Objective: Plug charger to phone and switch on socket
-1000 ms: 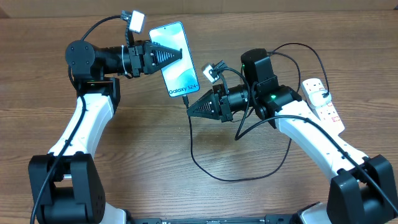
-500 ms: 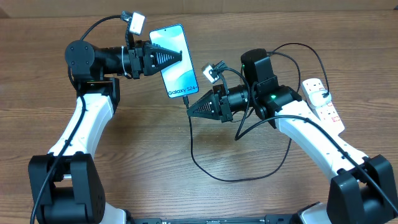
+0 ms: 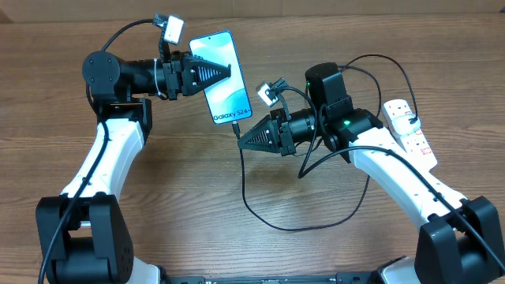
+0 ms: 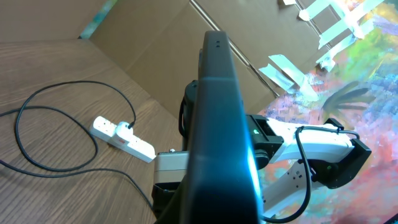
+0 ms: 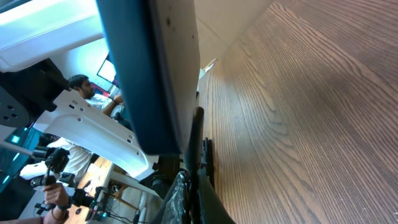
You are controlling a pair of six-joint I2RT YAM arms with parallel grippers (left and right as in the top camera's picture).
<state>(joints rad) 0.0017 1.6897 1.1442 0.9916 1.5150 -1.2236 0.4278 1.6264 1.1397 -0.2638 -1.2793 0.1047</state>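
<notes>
Two arms meet above the middle of the table [image 3: 166, 205] in the overhead view. The left arm [image 3: 106, 150] rises from 8 o'clock and folds at the elbow, its forearm lying level toward 3 o'clock. The left gripper [image 3: 227, 71] is clamped on the long edge of the phone [image 3: 230, 101], which sits near 12 o'clock with its screen up. The right arm [image 3: 394, 170] comes from 4 o'clock with its wrist turned toward 9 o'clock. The right gripper [image 3: 240, 136] is pinched on the charger [image 3: 244, 185] just below the phone's lower end, and the cable loops toward 6 o'clock. The socket [image 3: 410, 126] lies at 3 o'clock, well apart from both claws. From the left wrist, the phone stands edge-on at centre, the socket lies on the wood at 9 o'clock, and the right arm is beyond at 4 o'clock. From the right wrist, the phone's dark edge fills 11 o'clock, and the charger runs from the closed fingers at 6 o'clock up to the phone's end.
</notes>
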